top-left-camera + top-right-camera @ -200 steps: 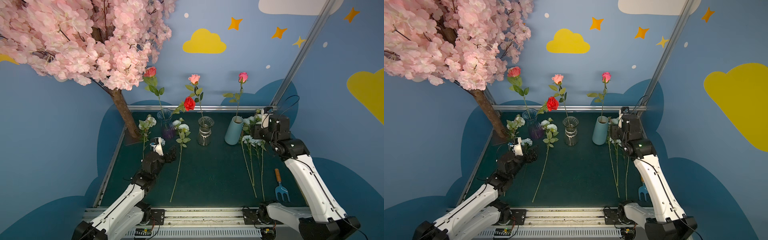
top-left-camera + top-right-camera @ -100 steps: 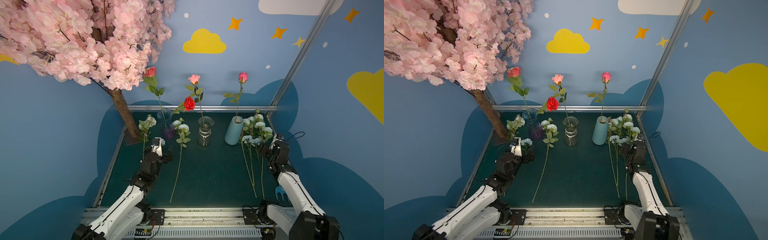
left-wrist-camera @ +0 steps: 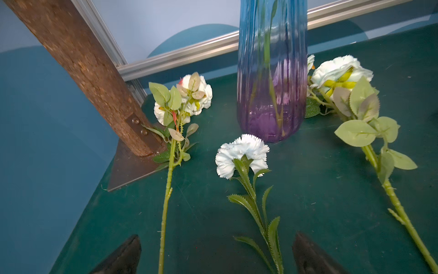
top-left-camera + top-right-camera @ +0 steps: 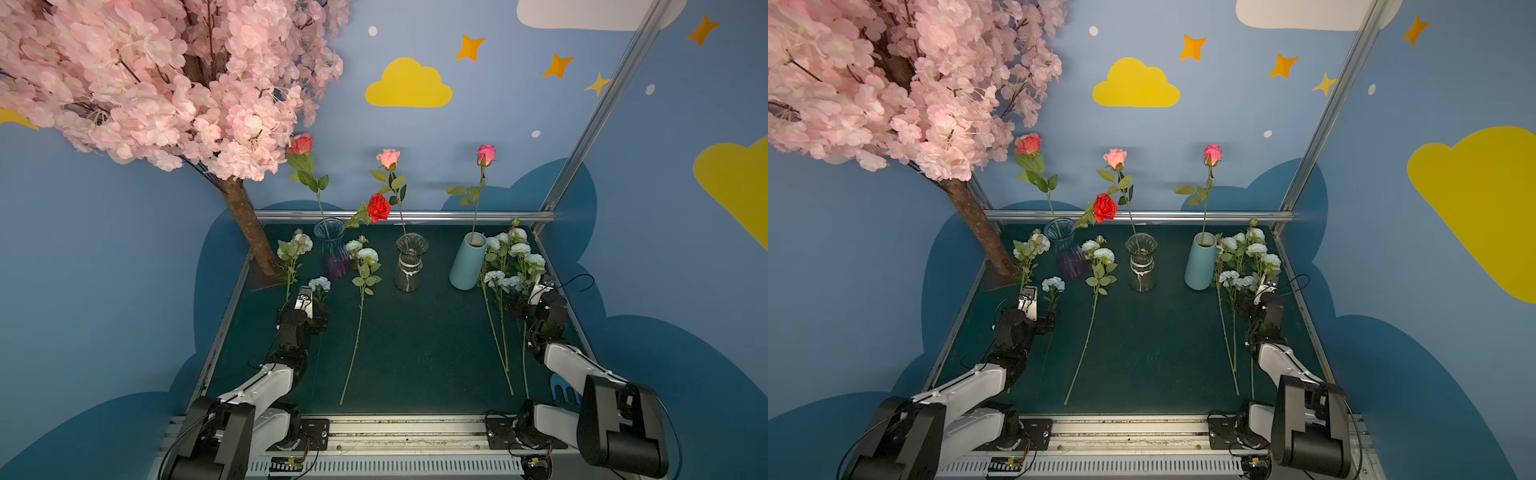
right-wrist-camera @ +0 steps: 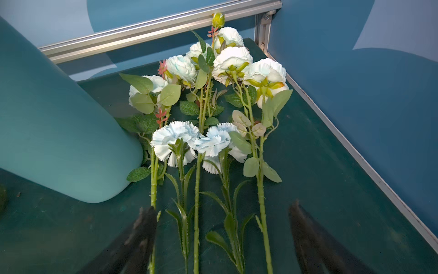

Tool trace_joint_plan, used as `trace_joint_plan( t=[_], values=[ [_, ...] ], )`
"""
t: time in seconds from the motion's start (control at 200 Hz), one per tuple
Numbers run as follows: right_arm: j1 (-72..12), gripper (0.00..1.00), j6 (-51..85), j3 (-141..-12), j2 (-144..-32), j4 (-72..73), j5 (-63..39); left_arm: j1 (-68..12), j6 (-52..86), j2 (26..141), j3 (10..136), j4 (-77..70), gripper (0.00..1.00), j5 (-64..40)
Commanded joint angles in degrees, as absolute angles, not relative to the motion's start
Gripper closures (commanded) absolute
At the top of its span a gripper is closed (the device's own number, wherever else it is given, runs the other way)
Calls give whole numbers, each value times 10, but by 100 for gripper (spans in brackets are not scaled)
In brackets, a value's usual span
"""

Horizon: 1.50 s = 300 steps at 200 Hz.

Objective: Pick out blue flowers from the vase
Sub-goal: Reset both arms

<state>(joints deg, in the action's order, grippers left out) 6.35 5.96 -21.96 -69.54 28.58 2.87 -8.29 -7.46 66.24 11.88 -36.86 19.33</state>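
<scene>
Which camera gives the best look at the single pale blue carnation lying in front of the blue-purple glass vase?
The left wrist view: the pale blue carnation lies close and unobstructed, with the vase behind it. Both top views show it small. The right wrist view misses it.

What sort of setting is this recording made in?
Likely a staged robot cell dressed as a cartoon garden: painted cloud on blue walls, an artificial blossom tree, a green mat inside aluminium framing.

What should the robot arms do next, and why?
Probably move both arms forward to pick up the lying carnations. The blue flowers all seem to lie on the table, only roses stand in the vases, and the left gripper and right gripper are open, holding nothing.
</scene>
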Motion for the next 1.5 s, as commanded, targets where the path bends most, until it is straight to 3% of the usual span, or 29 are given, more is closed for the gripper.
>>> trace_joint_plan(
  t=[0.0,0.105,0.285,0.355,0.536,0.601,0.921,1.497],
  values=[
    [67,13,49,-209,-705,342,-6,-73,-66,699,127,-460,1,152],
    [68,13,89,-192,-739,387,-17,-67,-70,735,130,-507,1,140],
    [69,13,91,-126,-837,658,-64,-58,-52,750,133,-527,0,119],
    [68,13,84,-121,-834,655,-76,-31,-21,780,127,-565,0,60],
    [65,13,48,-141,-894,685,-157,-14,-17,931,120,-753,0,43],
    [70,12,52,-140,-927,734,-182,-15,-10,905,123,-703,0,45],
    [54,12,37,-171,-904,639,-152,-14,6,897,213,-526,0,99],
    [30,12,17,-198,-896,576,-121,-13,4,905,204,-555,0,105]
  ],
)
